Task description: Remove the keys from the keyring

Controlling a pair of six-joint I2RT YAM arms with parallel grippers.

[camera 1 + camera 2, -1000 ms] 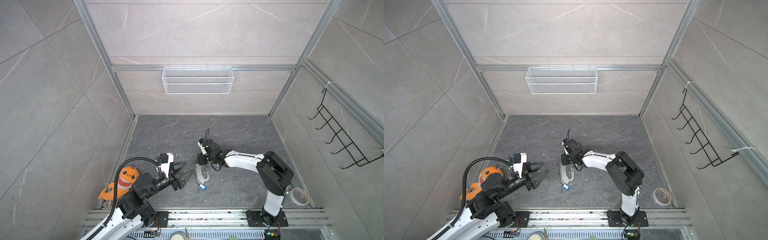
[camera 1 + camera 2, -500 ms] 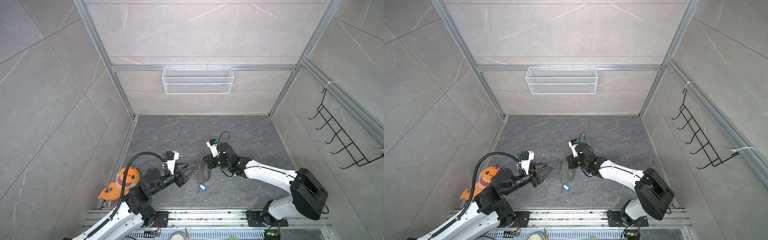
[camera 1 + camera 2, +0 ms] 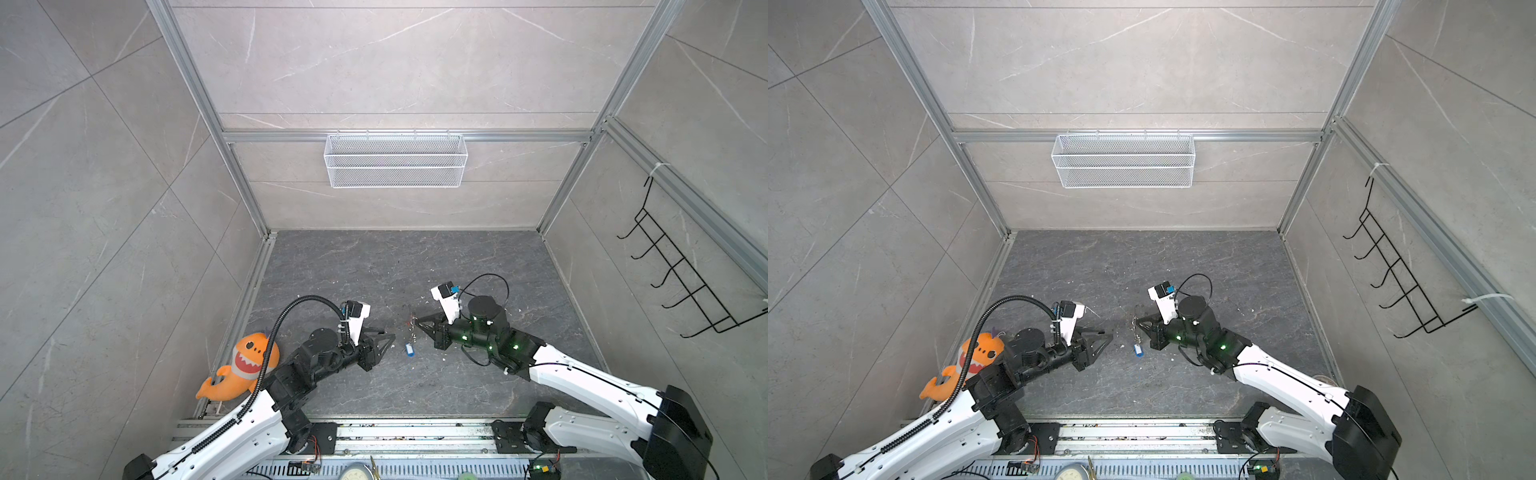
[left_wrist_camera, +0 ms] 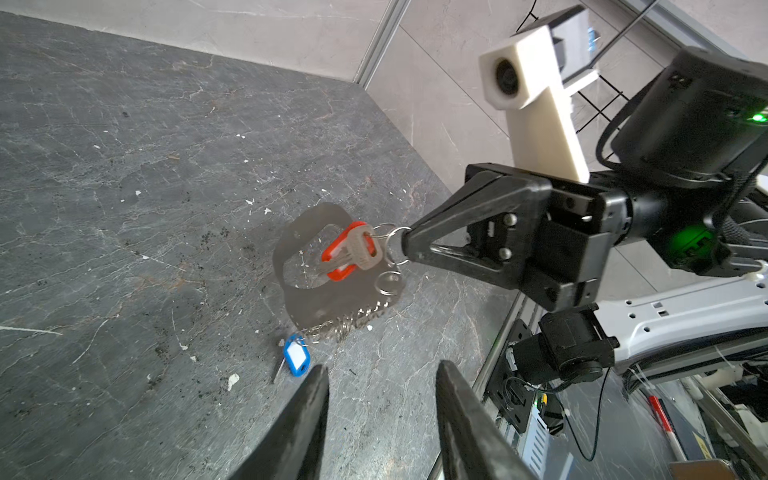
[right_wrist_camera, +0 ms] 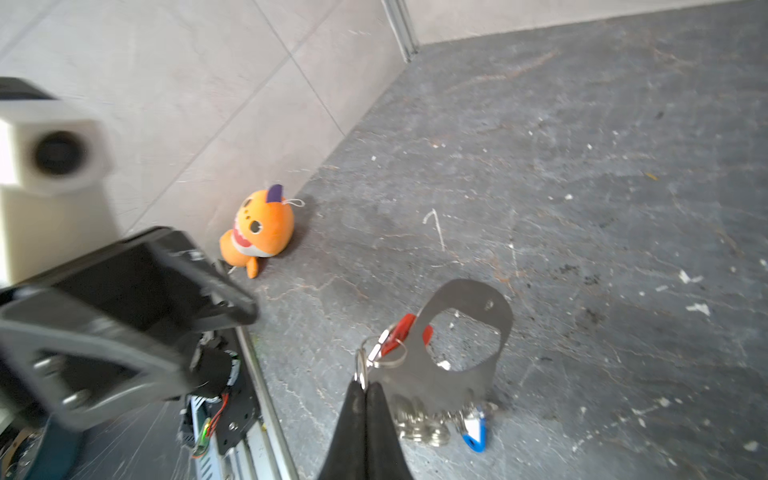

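Note:
In the right wrist view my right gripper is shut on a small split ring of the keyring, a flat grey plate with a large oval hole, held tilted well above the floor. A key with a red tag hangs by the plate. The silver chain bunches below the plate, and the blue-tagged key hangs in the air. My left gripper is open and empty, a short way from the blue tag. In both top views the left gripper and the right gripper face each other.
An orange plush shark lies by the left wall, next to the left arm. A white wire basket hangs on the back wall and a black hook rack on the right wall. A metal rail runs along the front edge.
The right arm has swung its elbow out to the right, carrying the keyring a little rightwards. The left gripper has moved in towards the keyring and its jaws have narrowed.

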